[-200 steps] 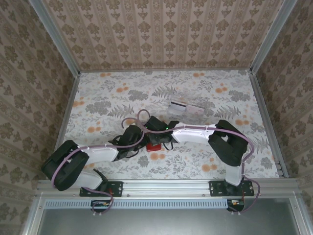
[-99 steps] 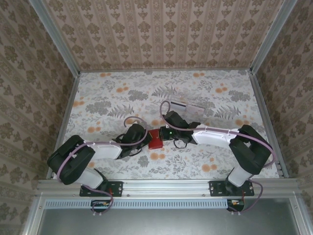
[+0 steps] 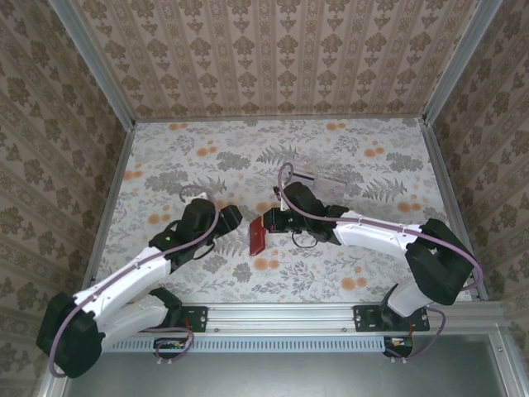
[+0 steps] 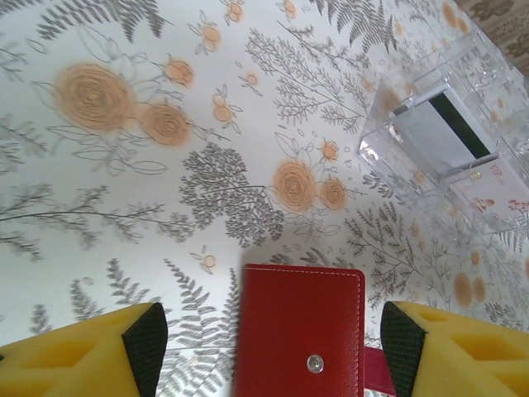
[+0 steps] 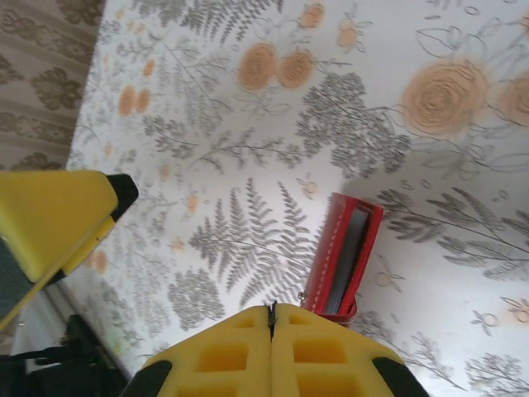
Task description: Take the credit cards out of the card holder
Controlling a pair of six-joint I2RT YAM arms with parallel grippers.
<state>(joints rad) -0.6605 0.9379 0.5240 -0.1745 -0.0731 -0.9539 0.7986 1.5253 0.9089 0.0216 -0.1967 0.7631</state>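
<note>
Yellow foam pads of the right end effector [image 5: 271,310] are pressed flat together with no gap. The near end of the card holder [image 5: 347,256] runs in right beside them, so the pinch appears to be on that end, where the tab is. The holder is a small red folding wallet with pale stitching along its border. It is held up off the table, edge-on to the right wrist camera. The right wrist view looks into its narrow mouth, which is parted just enough to show a grey-blue lining between the two red covers.

The left end effector [image 4: 273,331] is spread wide and grips nothing. One yellow finger sits at each side of the holder, well clear of it. From the left wrist view the holder's plain red cover faces the camera, with a small metal snap stud near its lower middle. The red tab [image 4: 376,368] pokes out at its right.

The holder is above the middle of the table [image 3: 207,157], slightly toward the near edge and a little left of centre.

Beyond it, toward the far edge, lies a clear plastic tray [image 4: 380,153]. It contains a whitish card with a dark stripe [image 4: 438,132]. A second pale card with pinkish print [image 4: 504,186] lies just beside it on the right. The table surface is white, printed with grey ferns and orange flowers.
</note>
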